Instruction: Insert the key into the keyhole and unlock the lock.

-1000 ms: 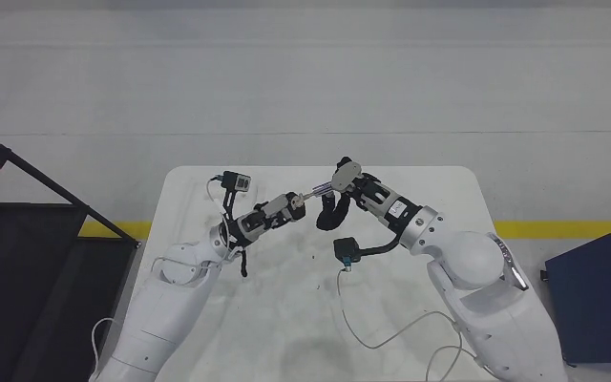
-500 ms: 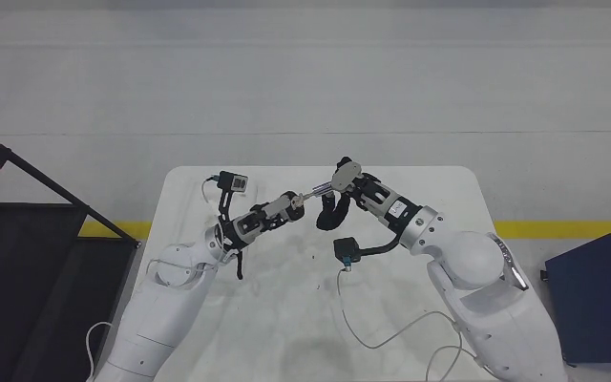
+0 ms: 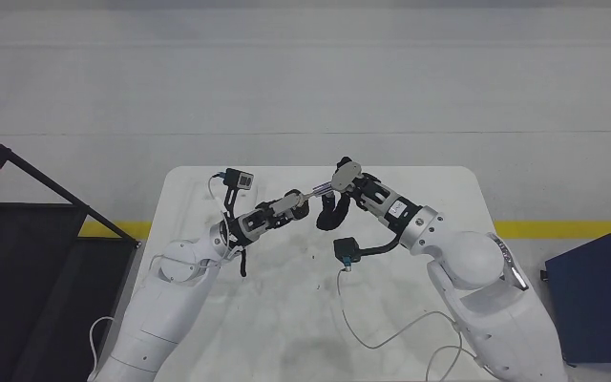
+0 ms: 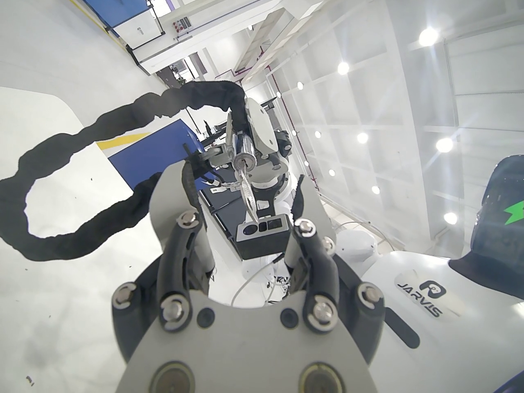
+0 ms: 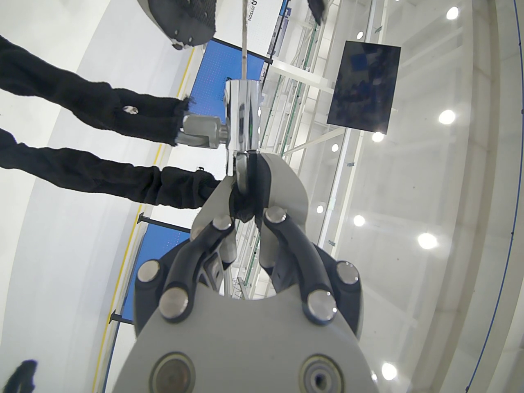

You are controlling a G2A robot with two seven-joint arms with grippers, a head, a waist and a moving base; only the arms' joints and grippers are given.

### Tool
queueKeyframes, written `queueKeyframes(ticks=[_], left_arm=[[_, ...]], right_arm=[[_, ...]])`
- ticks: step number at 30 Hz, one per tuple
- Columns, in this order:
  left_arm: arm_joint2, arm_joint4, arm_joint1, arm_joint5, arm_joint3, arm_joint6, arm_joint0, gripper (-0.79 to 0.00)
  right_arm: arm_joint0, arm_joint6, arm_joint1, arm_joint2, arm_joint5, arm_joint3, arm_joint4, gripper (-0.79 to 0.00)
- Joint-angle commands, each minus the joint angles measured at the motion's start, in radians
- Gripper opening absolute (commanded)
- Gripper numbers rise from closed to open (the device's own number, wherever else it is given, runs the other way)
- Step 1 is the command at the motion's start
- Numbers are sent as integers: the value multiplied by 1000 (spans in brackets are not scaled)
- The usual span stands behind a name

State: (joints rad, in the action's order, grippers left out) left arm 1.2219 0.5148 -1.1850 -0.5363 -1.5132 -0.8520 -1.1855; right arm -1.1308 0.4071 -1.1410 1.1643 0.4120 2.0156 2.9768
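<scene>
Mid-air, right gripper [image 5: 247, 170] clamps lock [image 5: 242, 114]; left gripper [image 4: 243, 185] seemingly straddles key [image 4: 248, 194].

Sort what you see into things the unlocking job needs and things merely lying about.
Job: key; lock and its black chain; left gripper; right gripper.
Lying about: table; blue cabinet; yellow floor line.

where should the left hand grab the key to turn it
Take the key by its wide flat head, the end sticking out of the keyhole. Come in straight along the blade, from the side facing away from the lock, with one finger on each flat face. The open left hand straddles it that way, and the right hand holds the lock.
</scene>
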Motion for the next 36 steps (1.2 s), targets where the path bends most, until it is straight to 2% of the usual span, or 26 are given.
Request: queueKeyframes(ticks=[1,5,9,11,12,22,27,30,33,36], left_arm=[[0,0,0,0,0,1,0,-406],[1,-4,0,3,0,2,1,-496],[1,1,0,10,1,4,-1,-696],[3,1,0,8,1,6,-1,-736],[3,1,0,5,0,6,-2,-785],[4,8,-1,-27,-14,-2,-9,-785],[4,-59,-1,-141,-26,-11,-13,-785],[10,-168,1,-240,-29,-19,-10,-785],[21,-250,0,-313,-31,23,-12,-785],[22,-303,-2,-347,-31,76,-13,-785]], right_arm=[[0,0,0,0,0,0,0,-785],[0,0,0,0,0,0,0,-785],[0,0,0,0,0,0,0,-785],[0,0,0,0,0,0,0,-785],[0,0,0,0,0,0,0,-785],[0,0,0,0,0,0,0,-785],[0,0,0,0,0,0,0,-785],[0,0,0,0,0,0,0,-785],[0,0,0,0,0,0,0,-785],[0,0,0,0,0,0,0,-785]])
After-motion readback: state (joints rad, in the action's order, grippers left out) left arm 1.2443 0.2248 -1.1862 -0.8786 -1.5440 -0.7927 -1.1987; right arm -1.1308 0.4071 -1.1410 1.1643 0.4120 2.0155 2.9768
